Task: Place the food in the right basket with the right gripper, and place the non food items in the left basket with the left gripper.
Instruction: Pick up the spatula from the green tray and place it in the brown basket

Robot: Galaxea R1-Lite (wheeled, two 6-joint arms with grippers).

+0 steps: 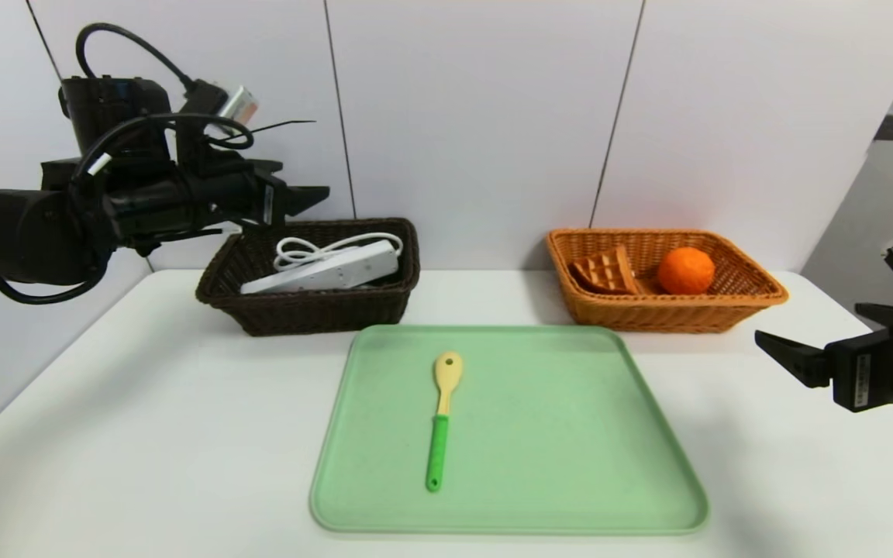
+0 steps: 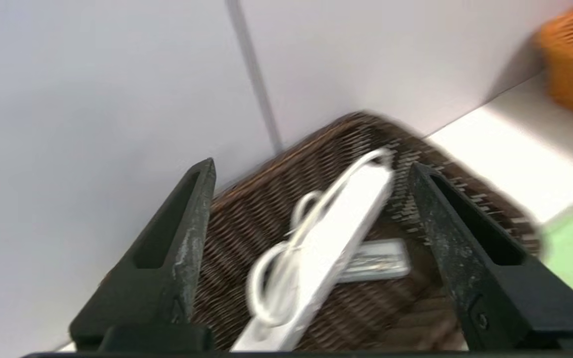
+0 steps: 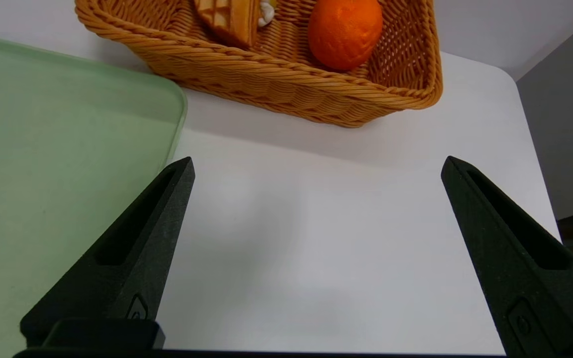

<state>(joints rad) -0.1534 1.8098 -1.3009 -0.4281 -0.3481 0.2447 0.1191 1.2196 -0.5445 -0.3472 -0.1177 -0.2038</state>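
A white power strip [image 1: 326,269] with its coiled cord lies in the dark brown left basket [image 1: 303,306]; in the left wrist view the power strip [image 2: 334,238] rests over a small silvery item [image 2: 381,261]. My left gripper [image 1: 311,198] hangs open above that basket, empty. The orange right basket [image 1: 667,310] holds an orange [image 1: 685,270] and a waffle piece [image 1: 604,273]. A spoon [image 1: 443,415] with a green handle lies on the green tray [image 1: 570,480]. My right gripper [image 1: 811,341] hovers open over the table's right side, empty.
The white wall stands directly behind both baskets. Bare white table [image 1: 144,434] lies left and right of the tray. The table's right corner [image 3: 505,79] and a grey wall are beyond the right gripper.
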